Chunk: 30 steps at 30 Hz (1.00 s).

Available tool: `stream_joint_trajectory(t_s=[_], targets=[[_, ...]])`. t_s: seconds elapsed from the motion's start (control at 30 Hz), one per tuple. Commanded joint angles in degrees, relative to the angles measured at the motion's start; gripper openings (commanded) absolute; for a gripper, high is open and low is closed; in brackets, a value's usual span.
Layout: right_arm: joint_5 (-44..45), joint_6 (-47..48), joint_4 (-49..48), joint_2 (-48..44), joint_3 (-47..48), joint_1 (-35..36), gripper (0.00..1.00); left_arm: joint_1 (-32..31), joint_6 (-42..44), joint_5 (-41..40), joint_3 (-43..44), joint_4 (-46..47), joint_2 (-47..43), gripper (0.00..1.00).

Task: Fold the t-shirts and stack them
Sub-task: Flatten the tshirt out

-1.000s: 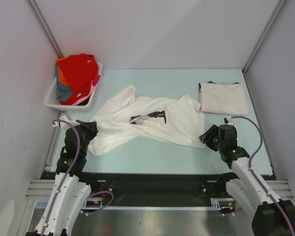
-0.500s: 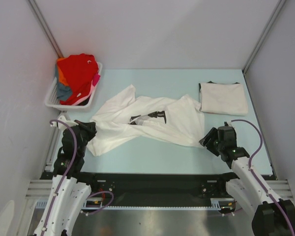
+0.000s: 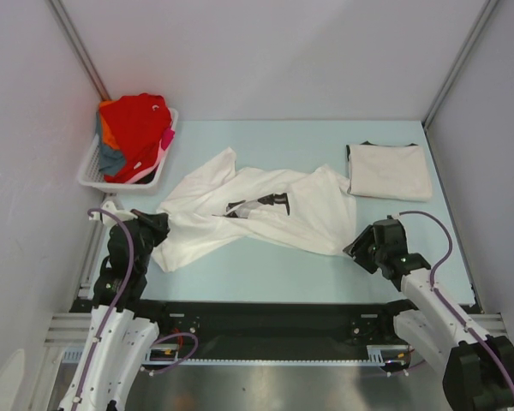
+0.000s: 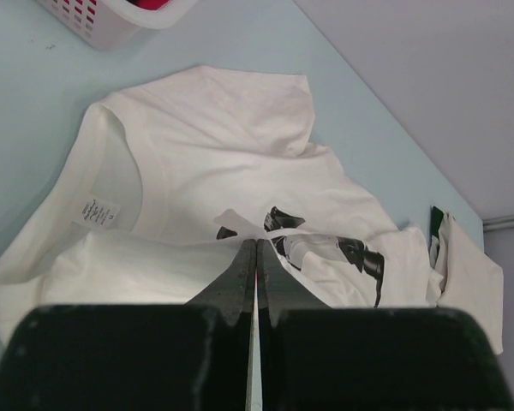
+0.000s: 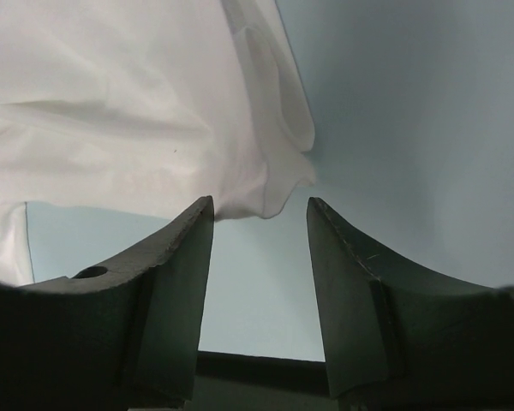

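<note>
Over at the far left corner, the white basket [image 3: 92, 171] is sitting on the pale blue table [image 3: 265, 265] and it is brimming: the red t-shirt [image 3: 137, 124] is heaped on top, the orange t-shirt [image 3: 105, 130] is peeking out on its left, the blue-grey t-shirt [image 3: 111, 158] is tucked below, and the pink t-shirt [image 3: 165, 139] is spilling over the right rim. Mid-table, the white printed t-shirt [image 3: 257, 218] is lying rumpled and spread wide, its black prints showing near the middle. The left gripper [image 3: 158, 227] is hovering over this shirt's left part, and its wrist camera is showing the fingers [image 4: 231, 282] pressed tight together with no cloth caught at the tips. The right gripper [image 3: 353, 244] is hovering at the shirt's near right corner with its jaws standing apart, the hem lying just ahead of the gap and nothing held. At the far right, the off-white t-shirt [image 3: 387, 171] is lying folded flat on the table.
</note>
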<state>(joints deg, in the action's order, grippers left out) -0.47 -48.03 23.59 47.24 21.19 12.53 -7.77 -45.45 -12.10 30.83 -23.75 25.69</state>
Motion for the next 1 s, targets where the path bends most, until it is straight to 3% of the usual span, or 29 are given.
stream_joint_trajectory(t_s=[0.0, 0.1, 0.37, 0.6, 0.73, 0.77, 0.83, 0.97], targets=[[0.21, -2.5, -2.94, 1.44, 2.28, -0.32, 0.52, -0.23, -0.07, 1.99, -0.41, 0.37, -1.26, 0.0], [0.47, -3.47, -3.91, 2.06, 2.19, -0.49, 0.47, -0.23, -0.6, 2.95, -2.08, 0.46, -1.87, 0.0], [5.92, -3.74, -2.5, 0.84, 2.36, -2.6, 0.02, -0.32, -2.27, 10.33, -8.75, 1.24, -1.88, 0.0], [6.36, -3.12, -3.47, -0.22, 1.66, -4.27, 0.0, -0.4, -3.5, 15.26, -15.71, 2.83, -1.17, 0.02], [5.57, -3.3, -4.43, 0.22, 0.87, -4.27, 0.0, -0.4, -4.12, 13.86, -17.38, 3.09, -2.4, 0.14], [5.31, -3.47, -4.7, 0.22, 0.52, -4.27, 0.0, -0.4, -4.21, 13.25, -17.73, 3.27, -2.58, 0.32], [4.95, -3.56, -4.96, 0.04, 0.26, -4.27, 0.0, -0.4, -3.86, 12.63, -18.08, 3.71, -2.67, 0.53], [4.6, -3.56, -5.14, -0.31, -0.18, -4.27, 0.0, -0.4, -2.1, 12.27, -19.05, 4.94, -1.0, 0.69]])
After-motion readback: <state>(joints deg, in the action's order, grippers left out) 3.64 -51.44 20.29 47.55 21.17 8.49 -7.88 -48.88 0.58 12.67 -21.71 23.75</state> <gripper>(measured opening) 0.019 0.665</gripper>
